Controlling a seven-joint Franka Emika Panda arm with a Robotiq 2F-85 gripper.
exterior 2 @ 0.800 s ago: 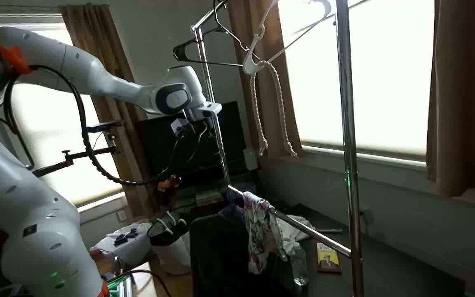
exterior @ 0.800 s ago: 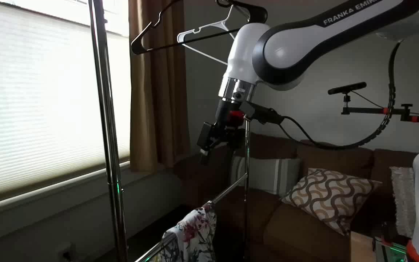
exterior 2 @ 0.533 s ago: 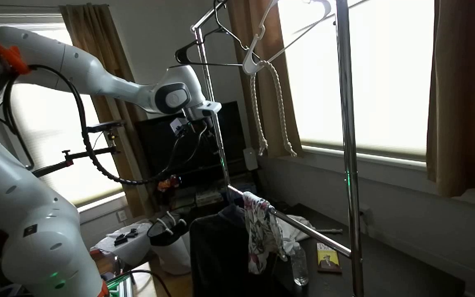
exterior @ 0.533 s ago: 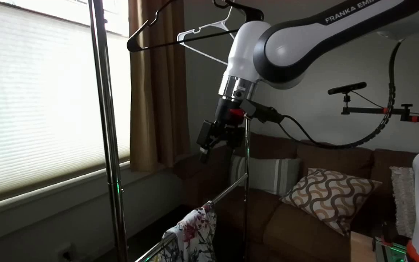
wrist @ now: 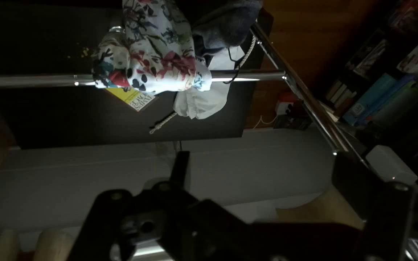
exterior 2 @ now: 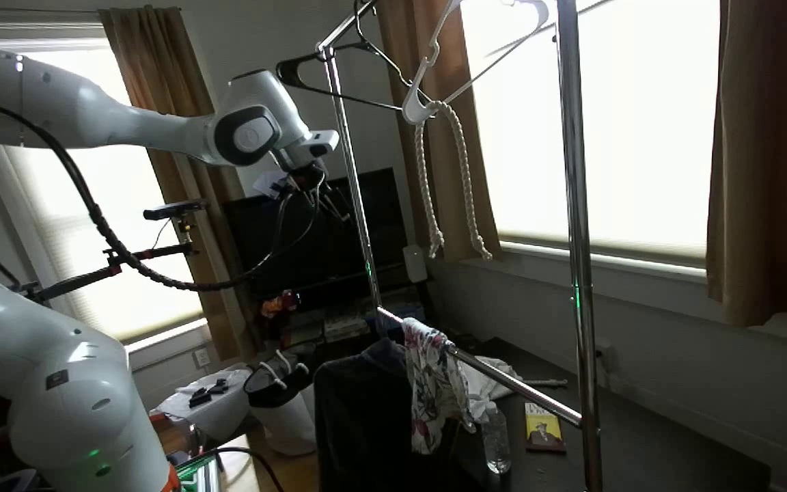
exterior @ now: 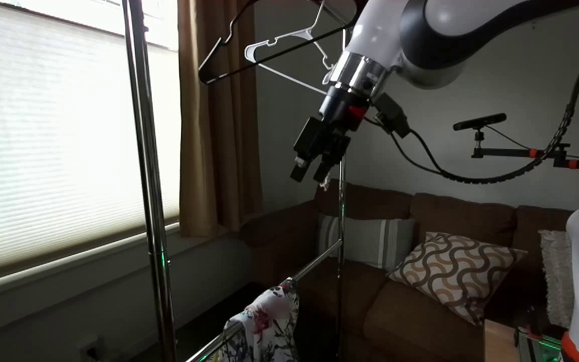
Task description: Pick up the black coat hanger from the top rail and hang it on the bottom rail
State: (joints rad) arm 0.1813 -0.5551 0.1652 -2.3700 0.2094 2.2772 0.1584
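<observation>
Curtain (exterior: 221,146) behind black hanger (exterior: 279,54), in both exterior views only

Arm (exterior 2: 151,126) glossy white, rounded; joint cap (exterior 2: 249,137) dark-ringed; wrist collar (exterior: 355,70) polished silver; cable (exterior: 480,181) black, ribbed; fingers (exterior: 298,172) black, blunt; band (exterior: 570,348) orange.

There are two upper hangers (exterior 2: 366,100) (exterior 2: 415,102), two rails (exterior 2: 346,28) (exterior 2: 516,385), one bottle (exterior 2: 496,439).

In an exterior view I see a square, white-and-brown wave-patterned cushion (exterior: 458,275) on a brown upholstered sofa (exterior: 410,309), lower right. White floral cloth (wrist: 158,54) shows at my wrist view's top.
</observation>
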